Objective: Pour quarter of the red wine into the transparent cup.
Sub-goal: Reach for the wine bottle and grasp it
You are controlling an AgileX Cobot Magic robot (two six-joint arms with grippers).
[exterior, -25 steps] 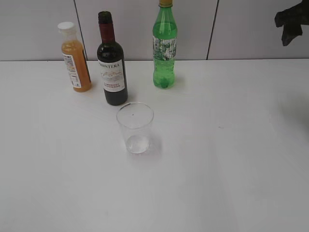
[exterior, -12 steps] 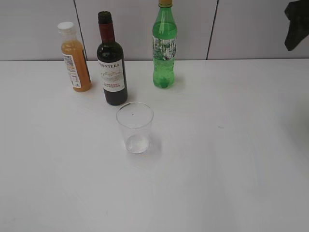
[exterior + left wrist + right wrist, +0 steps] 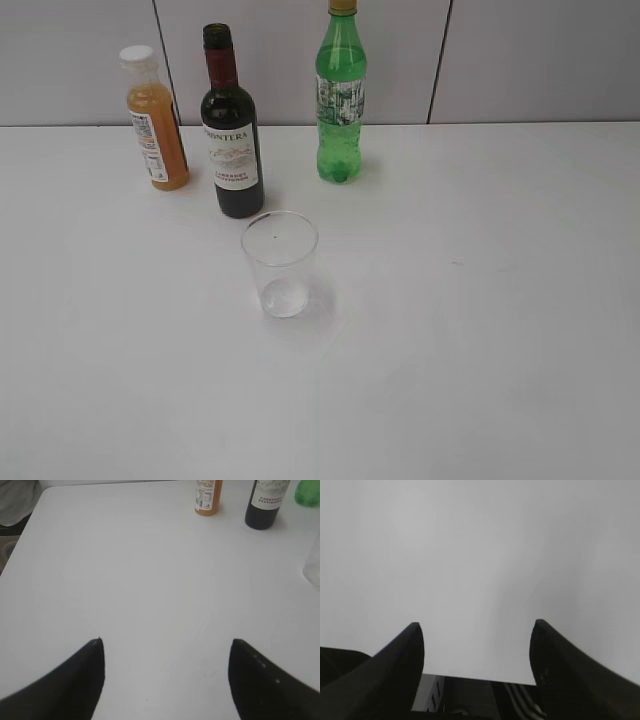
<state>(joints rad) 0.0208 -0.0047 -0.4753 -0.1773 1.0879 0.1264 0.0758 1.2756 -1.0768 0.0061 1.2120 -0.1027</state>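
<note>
Far ahead of the left claw (image 3: 165, 642), its prongs apart and empty, stands the red wine (image 3: 265, 505).

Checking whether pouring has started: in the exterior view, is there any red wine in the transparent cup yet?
No. The transparent cup is clear to its base, and the wine bottle stands upright behind it.

I read "MONTERA" on the wine bottle's (image 3: 231, 125) white label, with "CABERNET SAUVIGNON" lower down, clearer in the left wrist view. Print on the juice bottle (image 3: 155, 120) and soda bottle (image 3: 341, 100) labels was too small for me to read.
</note>
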